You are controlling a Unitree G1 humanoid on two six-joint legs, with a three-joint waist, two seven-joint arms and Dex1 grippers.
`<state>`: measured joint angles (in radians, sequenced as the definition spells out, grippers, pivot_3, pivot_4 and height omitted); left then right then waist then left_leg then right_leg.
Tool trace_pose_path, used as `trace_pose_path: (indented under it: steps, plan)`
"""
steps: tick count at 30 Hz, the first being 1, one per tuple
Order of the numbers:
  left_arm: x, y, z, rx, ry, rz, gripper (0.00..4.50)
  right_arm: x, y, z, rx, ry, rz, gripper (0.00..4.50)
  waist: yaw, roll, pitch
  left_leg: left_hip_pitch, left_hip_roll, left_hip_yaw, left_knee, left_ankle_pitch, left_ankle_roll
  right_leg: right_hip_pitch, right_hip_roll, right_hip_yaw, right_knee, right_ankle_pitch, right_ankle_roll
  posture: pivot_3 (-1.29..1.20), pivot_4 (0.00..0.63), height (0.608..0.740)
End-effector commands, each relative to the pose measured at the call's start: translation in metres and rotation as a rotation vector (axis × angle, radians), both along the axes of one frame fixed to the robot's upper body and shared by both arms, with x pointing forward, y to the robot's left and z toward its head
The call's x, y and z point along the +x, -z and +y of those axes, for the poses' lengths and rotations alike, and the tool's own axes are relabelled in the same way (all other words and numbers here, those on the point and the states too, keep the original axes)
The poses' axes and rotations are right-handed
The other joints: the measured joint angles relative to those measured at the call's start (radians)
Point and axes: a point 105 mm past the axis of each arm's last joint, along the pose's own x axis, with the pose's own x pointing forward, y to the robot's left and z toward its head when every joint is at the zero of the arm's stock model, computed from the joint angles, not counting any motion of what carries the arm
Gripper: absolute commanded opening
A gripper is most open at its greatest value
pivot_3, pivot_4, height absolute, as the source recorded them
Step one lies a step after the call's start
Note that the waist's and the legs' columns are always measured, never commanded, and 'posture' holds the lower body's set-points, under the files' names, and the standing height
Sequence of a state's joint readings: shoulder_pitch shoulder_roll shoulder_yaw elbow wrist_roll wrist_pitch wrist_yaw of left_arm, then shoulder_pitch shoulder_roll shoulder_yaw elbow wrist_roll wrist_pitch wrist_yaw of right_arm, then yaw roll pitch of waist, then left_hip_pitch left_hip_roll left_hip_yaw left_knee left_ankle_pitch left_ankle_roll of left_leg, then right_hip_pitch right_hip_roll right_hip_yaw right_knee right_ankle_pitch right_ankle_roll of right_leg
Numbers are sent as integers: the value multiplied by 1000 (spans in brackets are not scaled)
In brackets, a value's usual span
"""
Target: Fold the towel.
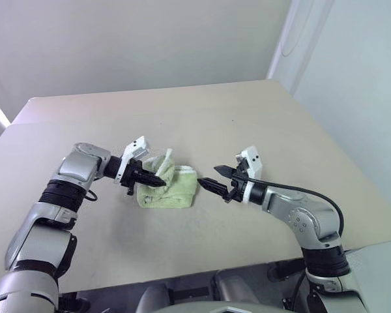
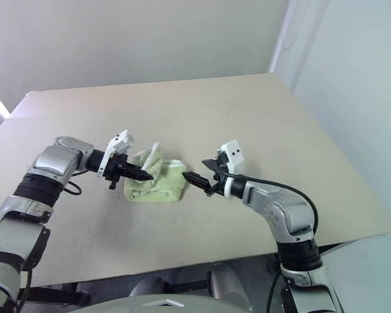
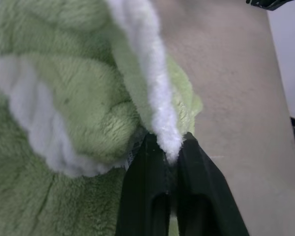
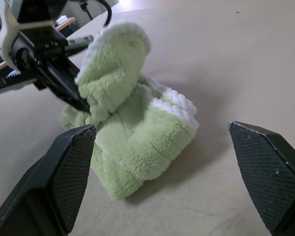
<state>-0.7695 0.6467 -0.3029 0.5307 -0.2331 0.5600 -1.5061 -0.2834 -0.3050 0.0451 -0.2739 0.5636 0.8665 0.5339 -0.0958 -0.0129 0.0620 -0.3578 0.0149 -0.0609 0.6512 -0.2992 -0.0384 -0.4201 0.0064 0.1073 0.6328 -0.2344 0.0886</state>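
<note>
the towel [image 1: 166, 188] lies bunched near the middle of the table [image 1: 247, 124]. the left tool [image 1: 158, 182] pinches its whitish hemmed edge, one flap lifted. the right tool [image 1: 216, 180] is spread wide, just beside the towel, grasping nothing.

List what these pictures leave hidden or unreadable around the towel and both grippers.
- The towel: its underside and inner layers are hidden by its own folds, so the number of folds cannot be counted.
- Left gripper: in the left wrist view its fingers pinch the whitish hem; the raised flap hides how much cloth lies between them.
- Right gripper: open, off the towel; the right wrist view's edges cut off its finger bases.
- The table: its near edge is partly hidden behind the arms.
</note>
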Motion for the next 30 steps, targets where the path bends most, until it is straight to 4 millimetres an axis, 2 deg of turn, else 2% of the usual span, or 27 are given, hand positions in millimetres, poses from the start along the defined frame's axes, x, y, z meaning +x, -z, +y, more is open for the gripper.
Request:
trace_pose_path:
  steps: [1,5,9,14,17,22,26,30]
  plan:
    - [9,-16,-11,-23,29,-51,1470,1,-14,-3,10,15,-59,4500,0,0,0,0,0,0,0,0,0,0,0,0,0,0,0,0,0,740]
    - [8,-23,-21,-67,50,-42,2958,2,-12,-3,6,27,-54,4500,0,0,0,1,0,0,1,0,0,1,0,0,0,0,0,0,0,740]
    - [7,-31,-23,-88,58,-47,4399,4,-11,-4,2,33,-53,4500,-3,0,0,1,0,0,1,0,0,1,0,0,1,0,0,0,0,740]
    - [4,-53,-13,-137,31,-59,4474,8,-14,-7,11,47,-64,4500,-3,0,0,1,0,0,1,0,0,1,0,0,1,0,0,0,0,740]
    - [4,-64,0,-146,-20,-85,4474,11,-21,-8,33,45,-81,4500,-3,0,0,1,0,0,1,0,0,1,0,0,1,0,0,0,0,740]
    - [9,-75,32,-132,-160,-137,4474,12,-37,4,77,-4,-122,4500,-5,0,0,2,0,0,1,0,0,1,0,0,2,0,0,0,0,740]
    - [4,-54,58,-29,-237,-138,4474,15,-55,30,106,-93,-168,4500,-9,0,0,2,0,0,1,0,0,1,0,0,2,0,0,0,0,740]
    - [3,-28,60,34,-265,-151,4474,19,-71,55,131,-183,-200,4500,0,0,0,2,0,-1,1,0,0,1,0,0,3,0,0,0,0,740]
